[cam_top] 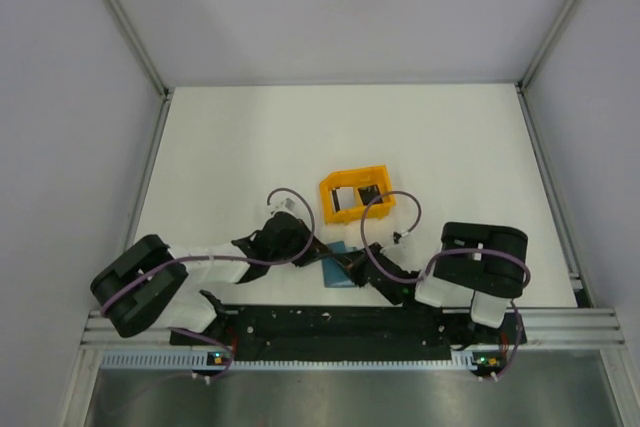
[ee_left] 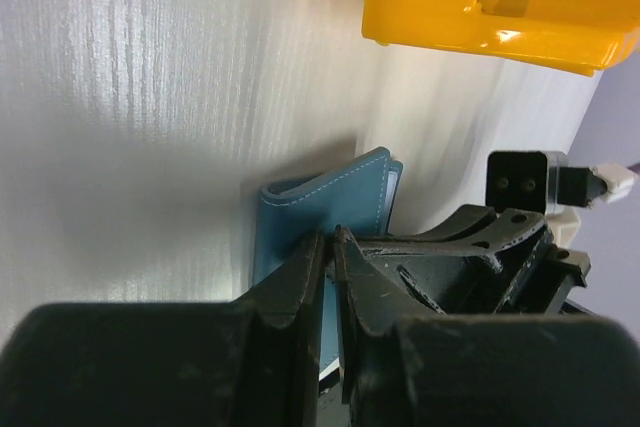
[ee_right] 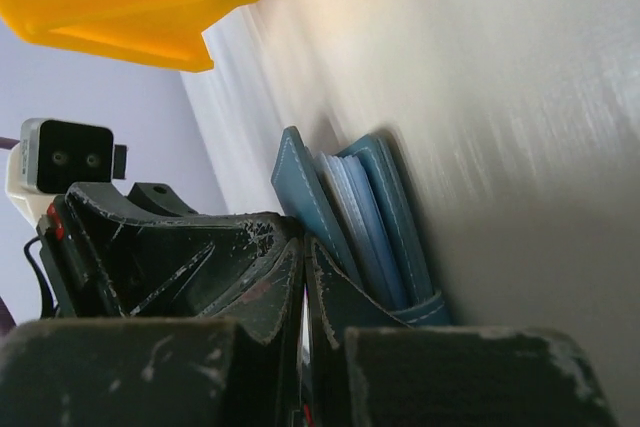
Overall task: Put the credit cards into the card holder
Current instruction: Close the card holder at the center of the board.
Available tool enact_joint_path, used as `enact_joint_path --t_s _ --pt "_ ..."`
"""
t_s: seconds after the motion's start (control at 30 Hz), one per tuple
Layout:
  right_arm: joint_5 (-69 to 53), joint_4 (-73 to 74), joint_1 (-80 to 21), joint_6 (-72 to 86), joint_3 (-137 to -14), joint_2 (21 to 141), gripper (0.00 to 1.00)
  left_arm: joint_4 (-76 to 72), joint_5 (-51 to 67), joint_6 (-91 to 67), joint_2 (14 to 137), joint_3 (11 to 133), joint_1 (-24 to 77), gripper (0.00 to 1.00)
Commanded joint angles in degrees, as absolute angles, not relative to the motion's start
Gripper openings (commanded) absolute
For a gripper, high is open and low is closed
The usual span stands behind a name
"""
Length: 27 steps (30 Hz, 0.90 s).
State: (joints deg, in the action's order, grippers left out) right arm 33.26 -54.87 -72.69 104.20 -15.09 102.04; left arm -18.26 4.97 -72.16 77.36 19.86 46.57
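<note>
Top external: tray [cam_top: 327, 199] holds perhaps 2 credit cards [cam_top: 366, 194]; card holder [cam_top: 335, 269] outside.

Bright diffuse light; table [ee_left: 150, 67] glare; soft shadow beside card holder [ee_left: 330, 197]; wrist foregrounds blurred.

1 orange tray [cam_top: 352, 175], seemingly open-topped, on white table [cam_top: 230, 147], near centre.
</note>
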Motion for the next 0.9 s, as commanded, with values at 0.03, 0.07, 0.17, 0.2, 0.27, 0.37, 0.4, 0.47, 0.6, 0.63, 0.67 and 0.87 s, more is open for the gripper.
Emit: enact_joint_path --t_s 0.03,0.07,0.17,0.2,0.27,0.37,0.4,0.47,0.6,0.63,0.67,0.87 --pt "6.42 -33.66 -70.49 100.97 -8.18 111.62 0.0 -13.27 8.7 -69.7 79.01 19.6 47.9 0.13" --pt "5.63 -33.84 -70.4 101.68 -7.91 111.53 0.0 -13.53 9.57 -69.26 79.36 19.86 47.9 0.13" --pt "2.74 -28.06 -69.0 102.22 -9.49 110.57 0.0 -12.31 10.46 -68.03 79.98 21.0 47.9 0.12" --pt "0.9 -25.6 -67.95 101.96 -10.1 110.22 0.0 -12.13 10.81 -67.77 79.89 21.18 47.9 0.12" --pt "-1.56 -30.55 -66.62 104.22 -7.22 111.7 0.0 -11.43 10.9 -67.24 79.11 21.36 47.9 0.12" --pt "-5.0 -49.94 -63.91 108.02 -1.33 120.29 0.0 -9.85 10.64 -66.8 77.7 21.36 47.9 0.12" --pt "-6.05 -51.92 -63.81 107.84 -2.1 121.98 0.0 -9.84 10.98 -66.8 77.61 21.36 47.9 0.12" --pt "-5.98 -55.26 -63.63 108.63 -2.02 123.48 0.0 -9.76 11.69 -66.54 77.69 21.44 47.9 0.12" --pt "-1.94 -50.03 -63.55 105.56 -1.76 117.53 0.0 -9.14 11.43 -65.22 77.17 21.27 47.81 0.12" --pt "-1.41 -47.14 -63.63 105.64 -2.28 116.29 0.0 -9.05 11.34 -64.78 77.17 21.36 47.81 0.12" --pt "-0.97 -46.15 -63.63 105.21 -2.72 115.24 0.0 -8.88 11.16 -64.43 77.25 21.44 47.81 0.12" --pt "4.3 -56.23 -62.76 97.68 -0.44 108.21 0.0 -6.24 9.5 -62.05 76.29 24.43 47.72 0.13"
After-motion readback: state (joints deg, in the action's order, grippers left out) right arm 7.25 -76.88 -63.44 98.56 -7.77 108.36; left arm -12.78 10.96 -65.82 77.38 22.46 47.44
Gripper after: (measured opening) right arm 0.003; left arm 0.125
